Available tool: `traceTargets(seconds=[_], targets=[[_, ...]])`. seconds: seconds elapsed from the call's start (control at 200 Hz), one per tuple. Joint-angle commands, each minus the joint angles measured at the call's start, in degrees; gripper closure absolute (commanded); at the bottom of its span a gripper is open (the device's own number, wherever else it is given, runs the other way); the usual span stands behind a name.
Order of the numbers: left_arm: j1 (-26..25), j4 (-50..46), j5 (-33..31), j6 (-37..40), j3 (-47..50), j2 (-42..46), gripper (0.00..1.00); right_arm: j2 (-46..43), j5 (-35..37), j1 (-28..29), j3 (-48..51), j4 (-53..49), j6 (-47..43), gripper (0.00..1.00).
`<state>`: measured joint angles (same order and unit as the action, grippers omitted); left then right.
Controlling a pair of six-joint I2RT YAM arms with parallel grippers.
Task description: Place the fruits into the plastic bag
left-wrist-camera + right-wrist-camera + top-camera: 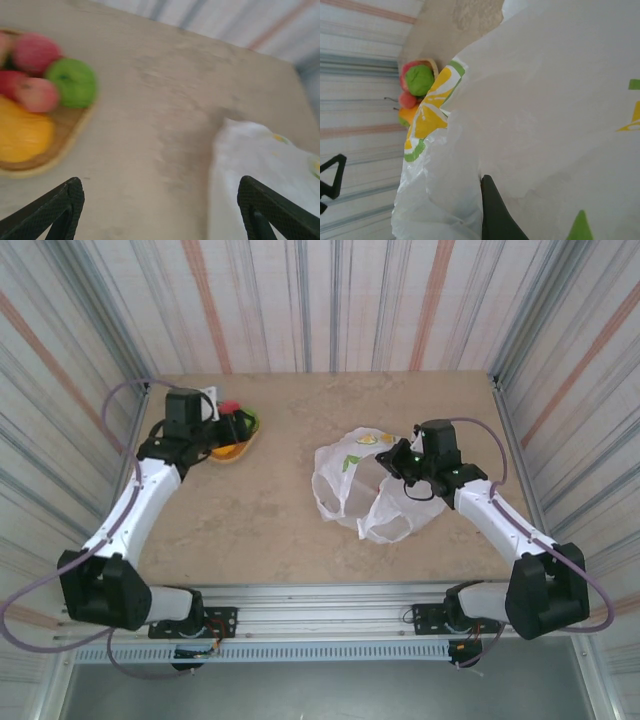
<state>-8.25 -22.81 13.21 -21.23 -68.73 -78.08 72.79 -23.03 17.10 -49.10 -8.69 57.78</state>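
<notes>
Jaws: left gripper (pixel 160 192) spread wide, empty; right gripper (pixel 397 462) pinching the plastic bag (pixel 345 490). I note the fruits (pixel 50 82) lie left of the spread jaws, nearest that arm.

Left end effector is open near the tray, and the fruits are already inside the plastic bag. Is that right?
Not quite. The left end effector is open near the tray, but the fruits lie in the tray, not inside the plastic bag; the left wrist view shows it.

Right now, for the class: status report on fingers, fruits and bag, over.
Left fingers open, empty. Right fingers shut on bag. Fruits in tray. Nothing between tray and bag.
</notes>
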Motion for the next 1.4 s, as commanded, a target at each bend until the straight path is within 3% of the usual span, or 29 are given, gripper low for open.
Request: traceTargets(seconds=[0.0, 0.145, 0.556, 0.726, 1.222, 1.398], targets=[[3.7, -4.0, -1.4, 0.3, -4.5, -5.3, 0.18, 0.7, -1.7, -0.5, -2.0, 0.3, -1.5, 1.00], [7.1, -3.9, -1.1, 0.2, -8.8, -12.7, 0.21, 0.9, -2.0, -0.5, -1.9, 1.0, -1.3, 1.00], [7.0, -10.4, -12.2, 6.9, -28.3, -33.5, 0.30, 1.5, -2.9, -0.4, -1.7, 2.4, -1.1, 1.00], [6.9, -11.9, -11.1, 8.4, -34.0, -39.4, 0.38, 1.4, -2.7, -0.3, -1.2, 3.2, -0.6, 1.00], [6.5, -13.1, -9.6, 9.8, -37.6, -43.6, 0.75, 0.8, -2.0, 0.4, -0.1, 3.5, -0.2, 1.00], [6.6, -13.0, -9.6, 10.2, -37.5, -43.1, 0.83, 0.8, -2.0, 0.6, 0.1, 3.4, -0.1, 1.00]])
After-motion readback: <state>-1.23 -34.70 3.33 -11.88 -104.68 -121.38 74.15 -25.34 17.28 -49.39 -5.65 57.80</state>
